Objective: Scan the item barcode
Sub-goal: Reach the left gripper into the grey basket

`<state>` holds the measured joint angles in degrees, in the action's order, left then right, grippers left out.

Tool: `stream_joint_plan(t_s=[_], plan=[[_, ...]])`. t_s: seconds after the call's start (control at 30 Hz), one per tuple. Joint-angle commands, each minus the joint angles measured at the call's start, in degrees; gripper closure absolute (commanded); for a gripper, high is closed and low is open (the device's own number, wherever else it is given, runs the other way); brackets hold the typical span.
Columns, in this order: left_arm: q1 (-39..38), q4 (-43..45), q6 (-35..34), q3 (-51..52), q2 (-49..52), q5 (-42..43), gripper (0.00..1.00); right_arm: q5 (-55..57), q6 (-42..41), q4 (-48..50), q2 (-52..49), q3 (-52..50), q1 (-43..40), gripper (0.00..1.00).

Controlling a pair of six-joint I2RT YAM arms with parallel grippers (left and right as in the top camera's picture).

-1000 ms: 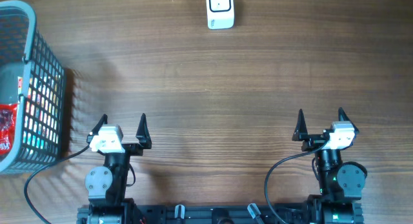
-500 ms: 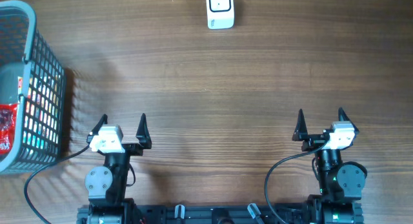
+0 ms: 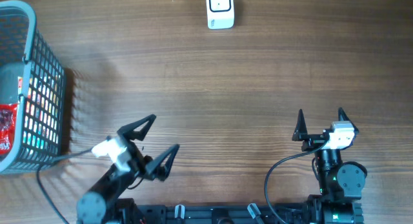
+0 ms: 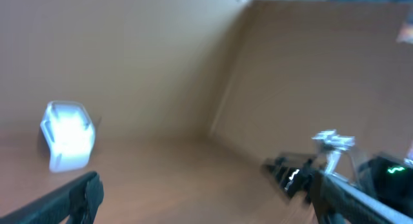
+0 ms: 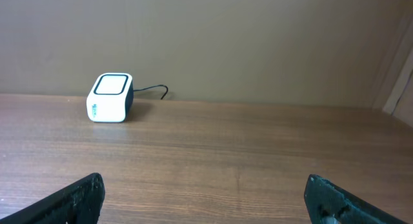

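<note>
The white barcode scanner [image 3: 220, 10] stands at the table's far edge; it also shows as a white box [image 5: 110, 97] in the right wrist view and as a blurred white shape [image 4: 68, 135] in the left wrist view. Items lie in the grey mesh basket [image 3: 45, 101] at the far left, among them a red packet [image 3: 6, 126]; no barcode is readable. My left gripper [image 3: 161, 133] is open and empty, turned toward the right, well apart from the basket. My right gripper [image 3: 321, 114] is open and empty at the near right, pointing at the far edge.
The wooden table [image 3: 232, 88] stretches between the arms and the scanner. In the blurred left wrist view [image 4: 206, 208] the right arm [image 4: 329, 166] shows ahead. A thin cable [image 5: 155, 90] runs from the scanner. The right wrist's fingers [image 5: 71, 198] frame bare wood.
My left arm has swung and turned to the right, away from the basket side, and its wrist view is blurred by motion. The right arm has not moved.
</note>
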<state>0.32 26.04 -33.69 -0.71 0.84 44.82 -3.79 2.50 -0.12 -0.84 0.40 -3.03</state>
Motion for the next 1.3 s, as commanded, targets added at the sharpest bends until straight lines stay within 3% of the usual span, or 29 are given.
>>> stream_joint_plan(t_s=[0.0,0.03,0.1,0.2,0.3,0.37,0.47,0.57,0.63,0.67,0.7,0.8,0.87,0.93,1.03,1.17,1.27], plan=[[-0.13,4.96,-7.21,-7.45,-0.33,-2.43,0.00,0.39,0.48,0.17,0.04,-0.11,0.33,0.00],[-0.02,1.60,-6.01,-11.93,0.39,-3.34,0.00,0.39,0.50,0.17,0.04,-0.11,0.33,0.00],[0.09,-9.81,2.60,-23.82,4.85,-3.52,0.00,0.39,0.50,0.17,0.04,-0.11,0.33,0.00],[1.16,-40.94,12.13,-49.09,20.61,-10.23,0.00,0.37,0.48,0.17,0.04,-0.11,0.33,0.00],[1.42,-72.89,27.10,-77.22,41.22,-6.29,0.00,0.39,0.50,0.17,0.04,-0.11,0.33,0.00],[1.42,-82.18,32.37,-88.98,50.10,-9.70,0.00,0.39,0.48,0.17,0.04,-0.11,0.33,0.00],[1.42,-89.57,22.38,-105.94,62.34,-26.08,0.00,0.39,0.48,0.17,0.04,-0.11,0.33,0.00],[1.68,-104.72,17.46,-130.90,78.09,-47.50,0.00,0.39,0.50,0.17,0.04,-0.11,0.33,0.00],[6.08,-114.51,11.63,-150.09,90.99,-64.94,0.00,0.39,0.48,0.17,0.04,-0.11,0.33,0.00],[9.73,-117.72,7.19,-156.34,95.54,-67.21,0.00,0.39,0.48,0.17,0.04,-0.11,0.33,0.00],[16.59,-118.40,2.10,-159.10,99.38,-66.77,0.00,0.37,0.50,0.17,0.04,-0.11,0.33,0.00],[28.92,-119.91,-0.15,-158.90,104.06,-66.77,0.00,0.39,0.50,0.17,0.04,-0.11,0.33,0.00],[37.33,-122.53,-6.45,-158.86,107.16,-66.55,0.00,0.39,0.48,0.17,0.04,-0.11,0.33,0.00],[43.19,-122.53,-6.64,-157.92,109.70,-61.51,0.00,0.39,0.48,0.17,0.04,-0.11,0.33,0.00],[48.28,-122.53,-6.49,-155.05,112.50,-54.25,0.00,0.39,0.48,0.17,0.04,-0.11,0.33,0.00],[49.35,-122.51,-5.18,-145.11,115.25,-56.83,0.00,0.39,0.50,0.17,0.04,-0.11,0.33,0.00],[49.31,-116.93,4.61,-137.02,117.70,-50.73,0.00,0.39,0.48,0.17,0.04,-0.11,0.33,0.00]])
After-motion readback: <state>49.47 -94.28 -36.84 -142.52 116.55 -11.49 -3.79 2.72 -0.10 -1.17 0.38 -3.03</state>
